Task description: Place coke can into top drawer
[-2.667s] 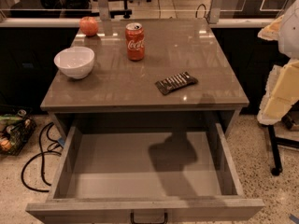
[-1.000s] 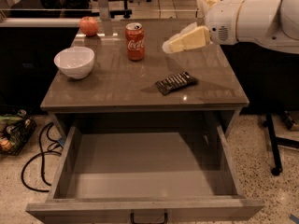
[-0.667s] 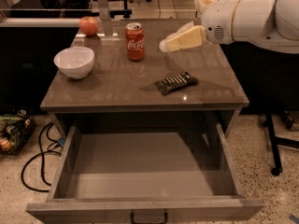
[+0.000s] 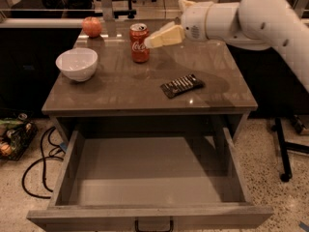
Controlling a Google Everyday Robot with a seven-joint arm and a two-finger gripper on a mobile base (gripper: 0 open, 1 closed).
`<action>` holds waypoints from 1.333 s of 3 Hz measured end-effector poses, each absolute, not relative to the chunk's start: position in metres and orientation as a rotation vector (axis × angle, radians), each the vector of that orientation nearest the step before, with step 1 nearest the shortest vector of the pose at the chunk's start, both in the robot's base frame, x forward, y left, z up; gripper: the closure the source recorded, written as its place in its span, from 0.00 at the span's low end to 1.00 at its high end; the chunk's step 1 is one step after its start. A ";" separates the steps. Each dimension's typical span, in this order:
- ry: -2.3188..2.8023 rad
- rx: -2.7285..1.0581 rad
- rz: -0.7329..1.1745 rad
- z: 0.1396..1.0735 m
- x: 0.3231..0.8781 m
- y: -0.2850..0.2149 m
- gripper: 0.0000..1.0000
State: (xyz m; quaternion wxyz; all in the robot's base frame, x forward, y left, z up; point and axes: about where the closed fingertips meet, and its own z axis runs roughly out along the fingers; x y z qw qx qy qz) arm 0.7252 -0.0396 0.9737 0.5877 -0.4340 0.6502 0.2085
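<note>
Hand (image 4: 149,43) closer than before, tip just rt of coke can (image 4: 140,45); grip unclear.

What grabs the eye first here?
The big white arm stretches in from the right, its gripper at the right side of the coke can near the back of the tabletop. Below, the top drawer stands pulled wide open, its floor bare. A white bowl and an apple sit on the left.

coke can (image 4: 140,43): tabletop (image 4: 120,92), 12 o'clock
gripper (image 4: 150,41): can's 3 o'clock, just beside
bowl (image 4: 77,63): can's 8 o'clock
top drawer (image 4: 149,180): under tabletop, 6 o'clock
</note>
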 end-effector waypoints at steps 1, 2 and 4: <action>1.513 -1.012 0.500 0.960 0.749 -0.019 0.00; 1.517 -0.996 0.516 0.942 0.765 -0.007 0.00; 1.459 -0.956 0.621 0.918 0.794 0.040 0.00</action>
